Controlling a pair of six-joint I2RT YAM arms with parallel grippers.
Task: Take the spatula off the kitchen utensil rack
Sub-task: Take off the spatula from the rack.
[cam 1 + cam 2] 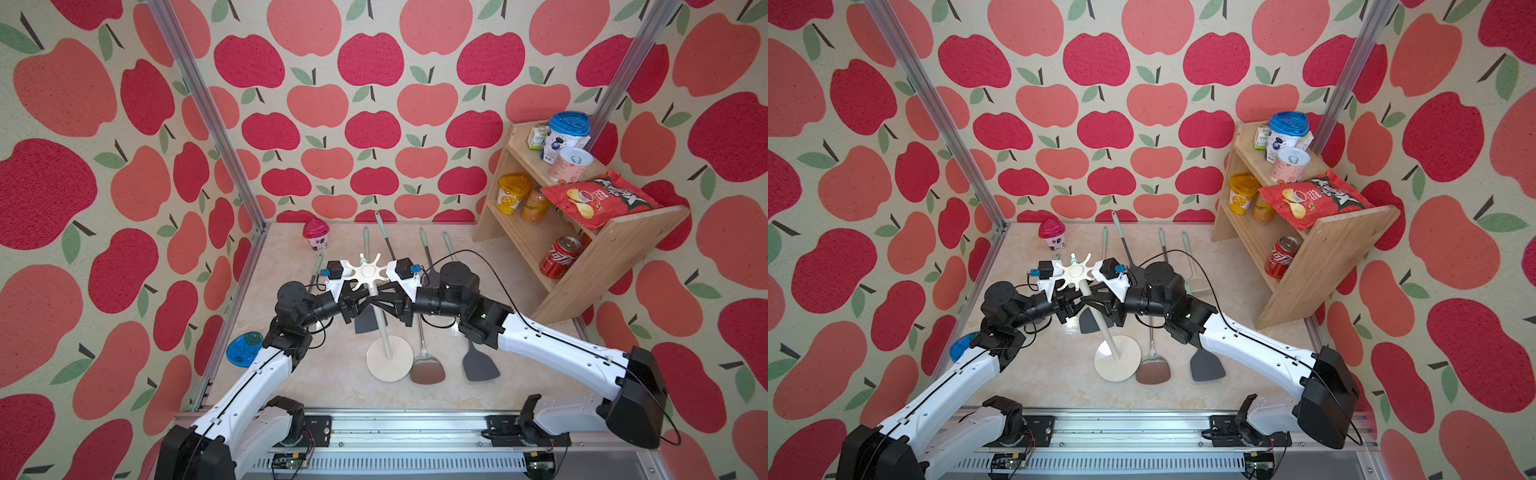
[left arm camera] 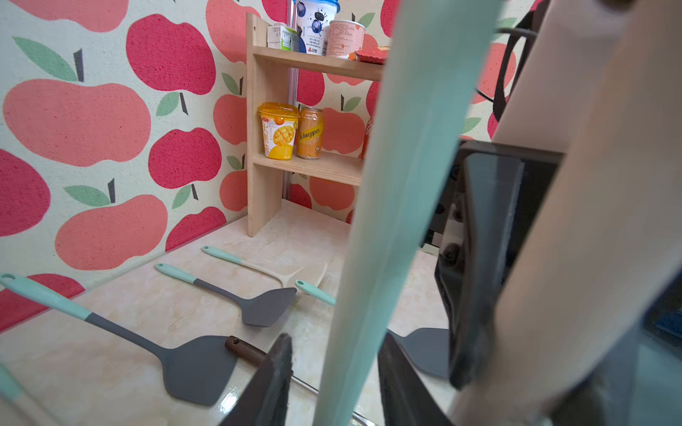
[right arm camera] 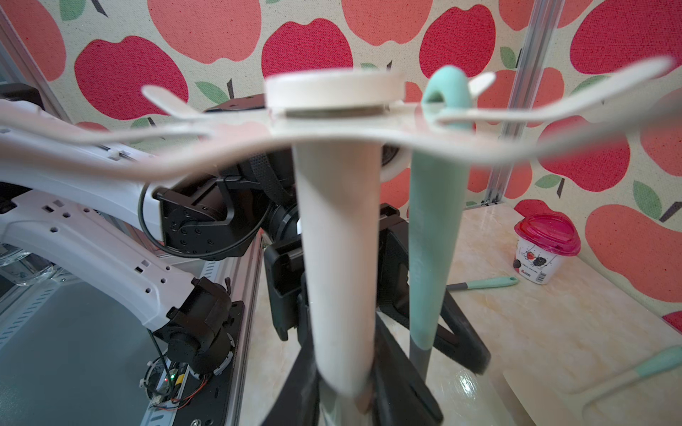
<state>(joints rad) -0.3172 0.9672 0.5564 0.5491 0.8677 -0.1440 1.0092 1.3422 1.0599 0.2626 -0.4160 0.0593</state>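
Observation:
The cream-white kitchen utensil rack stands mid-table, its star top between my two wrists. One spatula hangs from a hook arm: a teal handle and a grey blade beside the pole. My left gripper is open around that handle; one finger touches it and the other finger stands a small gap away. My right gripper is shut on the rack's pole, high up. In the right wrist view the handle's teal loop sits over a hook arm.
Several other spatulas lie on the table behind and to the right of the rack, among them a metal turner and a grey one. A wooden shelf with cans, cups and a chip bag stands back right. A red-lidded cup is back left.

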